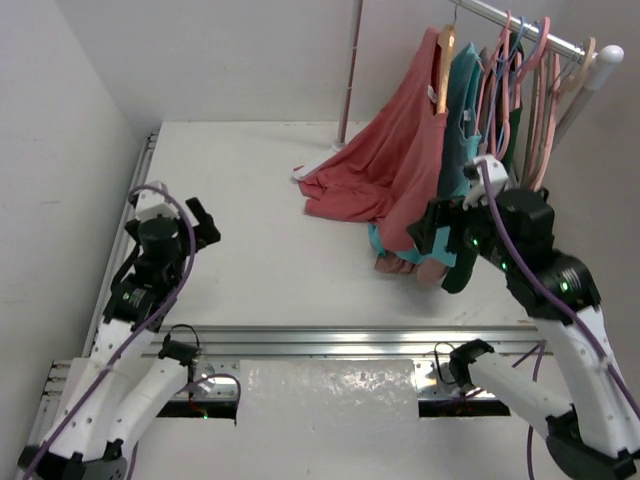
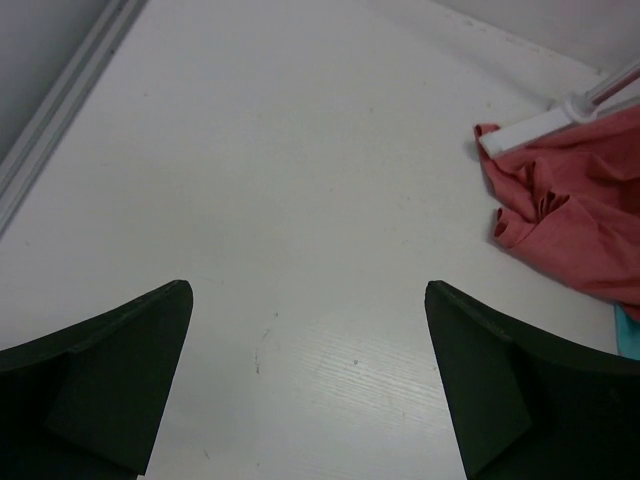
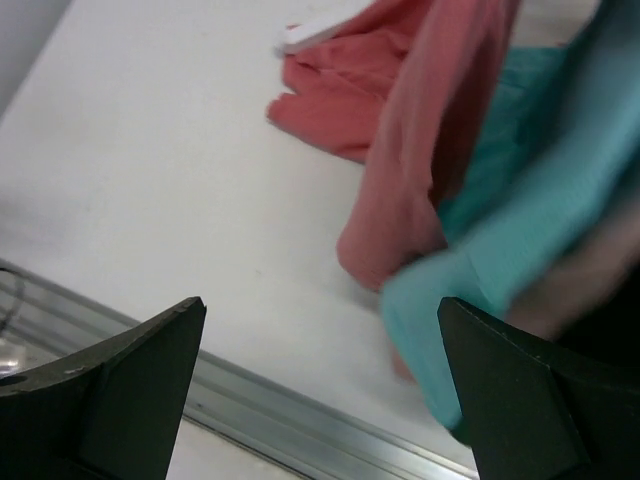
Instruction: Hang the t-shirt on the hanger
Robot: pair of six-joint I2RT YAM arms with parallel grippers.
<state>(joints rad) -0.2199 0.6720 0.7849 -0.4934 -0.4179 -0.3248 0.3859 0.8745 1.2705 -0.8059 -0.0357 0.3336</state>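
The coral-red t-shirt (image 1: pixel 400 150) hangs from the wooden hanger (image 1: pixel 446 45) on the rack at the back right. Its lower part spreads onto the table. It also shows in the left wrist view (image 2: pixel 580 220) and the right wrist view (image 3: pixel 430 130). My left gripper (image 1: pixel 203 224) is open and empty over bare table at the left, far from the shirt; its jaws stand wide apart in its wrist view (image 2: pixel 305 290). My right gripper (image 1: pixel 424 228) is open and empty just in front of the hanging shirts, low near the hems (image 3: pixel 320 305).
A teal shirt (image 1: pixel 463 110) hangs right beside the t-shirt, also in the right wrist view (image 3: pixel 540 200). Pink hangers (image 1: pixel 522 60) and a dark green garment (image 1: pixel 514 110) hang on the rack rail (image 1: pixel 560 40). The rack's pole (image 1: pixel 352 70) and white foot (image 2: pixel 530 125) stand on the table. An aluminium rail (image 1: pixel 350 340) runs along the near edge.
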